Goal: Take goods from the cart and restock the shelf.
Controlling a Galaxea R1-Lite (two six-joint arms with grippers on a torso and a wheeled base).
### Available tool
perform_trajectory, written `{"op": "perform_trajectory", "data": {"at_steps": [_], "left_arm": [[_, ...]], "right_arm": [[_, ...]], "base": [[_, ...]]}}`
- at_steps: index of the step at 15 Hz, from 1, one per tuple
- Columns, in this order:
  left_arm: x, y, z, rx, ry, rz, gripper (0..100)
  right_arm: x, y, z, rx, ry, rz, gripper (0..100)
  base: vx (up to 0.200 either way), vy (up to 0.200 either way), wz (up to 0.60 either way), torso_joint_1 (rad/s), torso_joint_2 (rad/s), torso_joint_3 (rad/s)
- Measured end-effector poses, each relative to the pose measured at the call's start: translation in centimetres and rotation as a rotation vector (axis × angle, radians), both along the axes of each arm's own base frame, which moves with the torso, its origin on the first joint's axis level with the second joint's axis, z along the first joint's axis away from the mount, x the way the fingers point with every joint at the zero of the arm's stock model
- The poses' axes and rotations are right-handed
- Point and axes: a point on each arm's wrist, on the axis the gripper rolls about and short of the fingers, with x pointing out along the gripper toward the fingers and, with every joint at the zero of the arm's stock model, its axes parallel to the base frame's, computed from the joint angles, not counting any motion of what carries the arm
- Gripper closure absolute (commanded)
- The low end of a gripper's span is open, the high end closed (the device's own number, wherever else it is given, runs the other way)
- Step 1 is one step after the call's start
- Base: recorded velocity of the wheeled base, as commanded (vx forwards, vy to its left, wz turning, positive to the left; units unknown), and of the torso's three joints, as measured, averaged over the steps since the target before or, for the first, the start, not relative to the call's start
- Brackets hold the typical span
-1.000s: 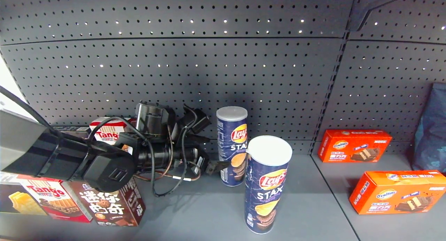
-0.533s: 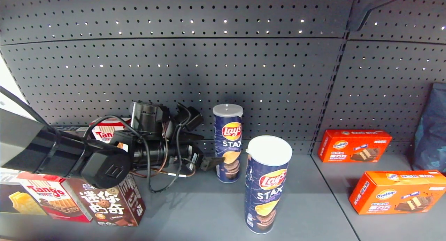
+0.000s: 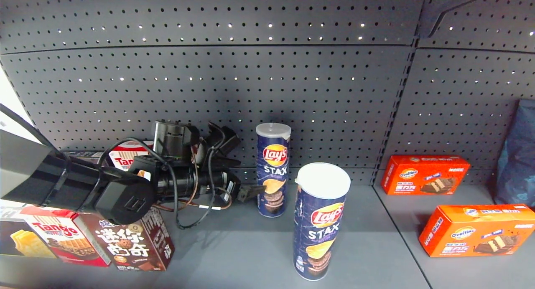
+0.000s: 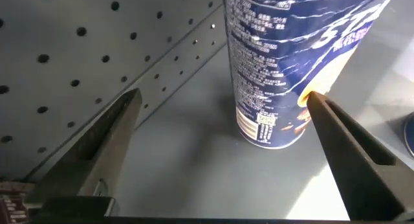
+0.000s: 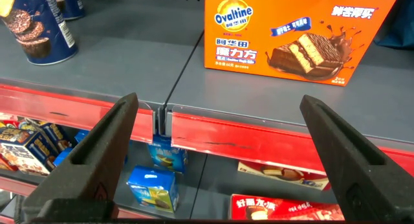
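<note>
The right tool [image 5: 218, 101] hangs at the near edge of the shelf [image 3: 234, 247], over the red price rail [image 5: 259, 136]. Its fingers are spread wide with nothing between them.

Nearest on the shelf, a brown cookie box [image 3: 133, 243] and a wafer box [image 3: 58, 237] stand at the left. The front chip can [image 3: 319, 222] is upright in the middle, and an orange box [image 3: 476, 230] lies at the right.

Farther in, the left tool [image 4: 221, 98] lies low over the shelf, coming from the left. Its fingers [image 4: 349, 153] are wide apart and grip nothing. The rear chip can [image 3: 272, 170] stands upright on the shelf just beyond the fingertips, with one fingertip close to its side (whether it touches, I cannot tell). This can sits behind and a little left of the front chip can, apart from it and near the pegboard [image 3: 267, 80]. A second orange box [image 3: 426, 174] lies far right, close to the back panel.
</note>
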Motion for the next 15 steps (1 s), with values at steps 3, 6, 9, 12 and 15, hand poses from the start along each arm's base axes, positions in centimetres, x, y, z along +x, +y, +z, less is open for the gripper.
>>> {"op": "perform_trajectory", "data": {"at_steps": [3,6,9,12,15], "left_arm": [[0.1,0.0,0.0,-0.003,-0.018,-0.002,0],[0.0,0.0,0.2,-0.011,-0.041,-0.004,0],[0.0,0.8,0.7,-0.016,-0.053,0.017,0],[-0.1,1.0,1.3,-0.022,-0.064,0.024,0],[-0.5,1.2,1.9,-0.025,-0.075,0.025,0]], "right_arm": [[0.0,0.0,0.0,0.000,0.000,0.000,0],[0.0,0.0,0.0,0.000,0.000,0.000,0],[0.0,0.0,0.0,0.000,0.000,0.000,0],[0.0,0.0,0.0,0.000,0.000,0.000,0],[0.0,0.0,0.0,0.000,0.000,0.000,0]], "base": [[0.000,0.000,0.00,0.000,0.00,0.000],[0.000,0.000,0.00,0.000,0.00,0.000],[0.000,0.000,0.00,0.000,0.00,0.000],[0.000,0.000,0.00,0.000,0.00,0.000],[0.000,0.000,0.00,0.000,0.00,0.000]]}}
